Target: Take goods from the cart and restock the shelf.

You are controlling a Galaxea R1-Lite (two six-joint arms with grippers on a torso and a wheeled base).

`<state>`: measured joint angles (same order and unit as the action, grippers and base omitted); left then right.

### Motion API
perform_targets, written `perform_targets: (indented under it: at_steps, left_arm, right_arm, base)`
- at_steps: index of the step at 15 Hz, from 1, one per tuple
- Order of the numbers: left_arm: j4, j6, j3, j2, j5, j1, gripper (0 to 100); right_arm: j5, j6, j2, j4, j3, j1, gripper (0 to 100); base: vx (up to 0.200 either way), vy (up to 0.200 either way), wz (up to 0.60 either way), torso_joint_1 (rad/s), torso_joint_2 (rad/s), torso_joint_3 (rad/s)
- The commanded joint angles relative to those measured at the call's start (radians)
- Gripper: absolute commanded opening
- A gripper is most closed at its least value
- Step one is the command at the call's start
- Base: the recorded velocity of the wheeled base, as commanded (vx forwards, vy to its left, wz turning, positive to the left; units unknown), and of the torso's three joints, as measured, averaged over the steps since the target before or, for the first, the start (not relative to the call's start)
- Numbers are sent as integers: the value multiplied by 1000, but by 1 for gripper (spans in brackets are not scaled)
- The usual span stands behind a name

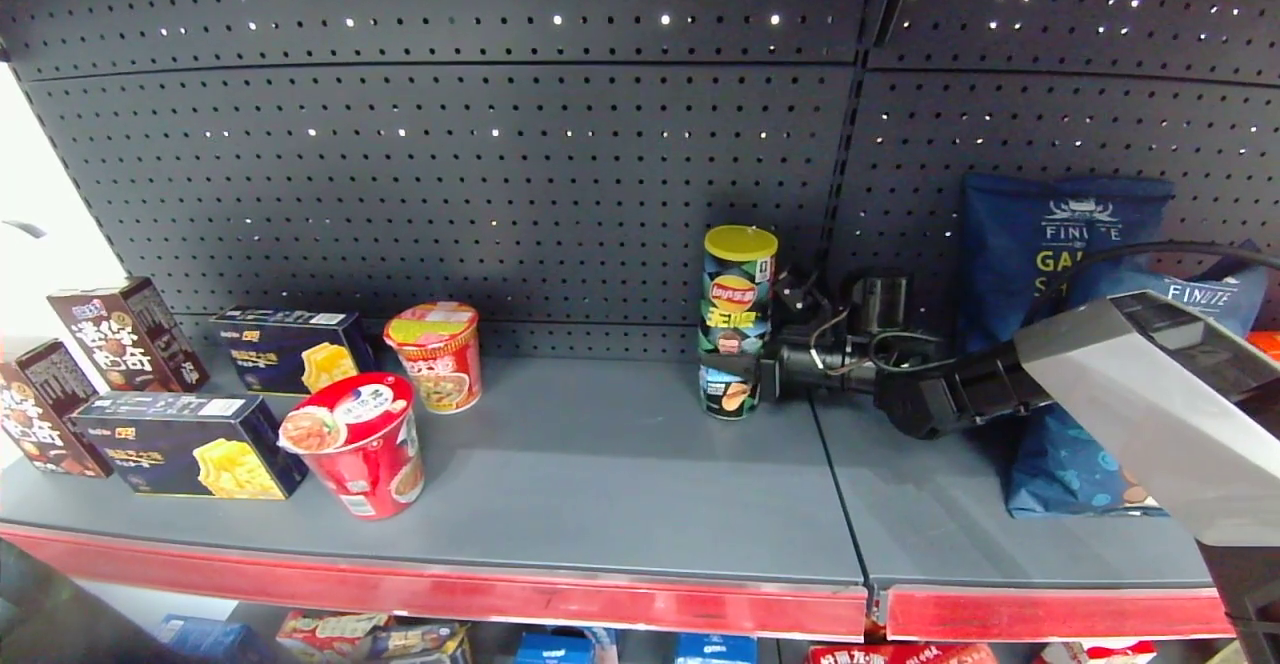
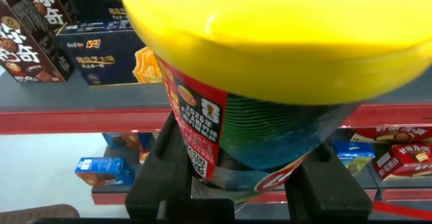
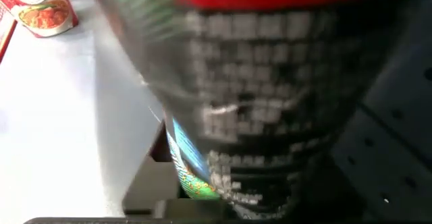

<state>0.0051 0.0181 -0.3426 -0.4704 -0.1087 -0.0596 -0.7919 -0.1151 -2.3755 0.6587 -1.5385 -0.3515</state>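
Both clamped: right pincer (image 1: 746, 374) on the shelved chip can (image 1: 738, 289), left pincer (image 2: 243, 183) on a QR-labelled can (image 2: 283, 42).

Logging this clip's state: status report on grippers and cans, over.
Right gripper shut on chip can, upright on shelf. Left gripper shut on second can. Cup noodles well clear to the left; blue bags beside right arm.
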Motion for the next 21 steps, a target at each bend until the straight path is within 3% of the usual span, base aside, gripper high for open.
perform_targets:
  at_steps: [1, 5, 10, 16, 21]
  left_arm:
    - [1, 0, 0, 13, 0, 0, 0]
    - [102, 0, 2, 90, 1, 0, 0]
    - [113, -1, 2, 133, 4, 0, 0]
    - [115, -1, 19, 156, 3, 0, 0]
    - [115, -1, 28, 181, 11, 0, 0]
  right_arm:
    - [2, 0, 18, -2, 5, -1, 0]
    - [22, -1, 188, 9, 179, -23, 0]
    - [92, 9, 401, 128, 489, -57, 0]
    - [123, 32, 522, 424, 893, -98, 0]
    - [143, 61, 524, 527, 982, -121, 0]
  base:
    - [0, 0, 0, 0, 0, 0]
    - [0, 0, 0, 0, 0, 0]
    - [0, 0, 0, 0, 0, 0]
    - [0, 0, 0, 0, 0, 0]
    - [0, 0, 0, 0, 0, 0]
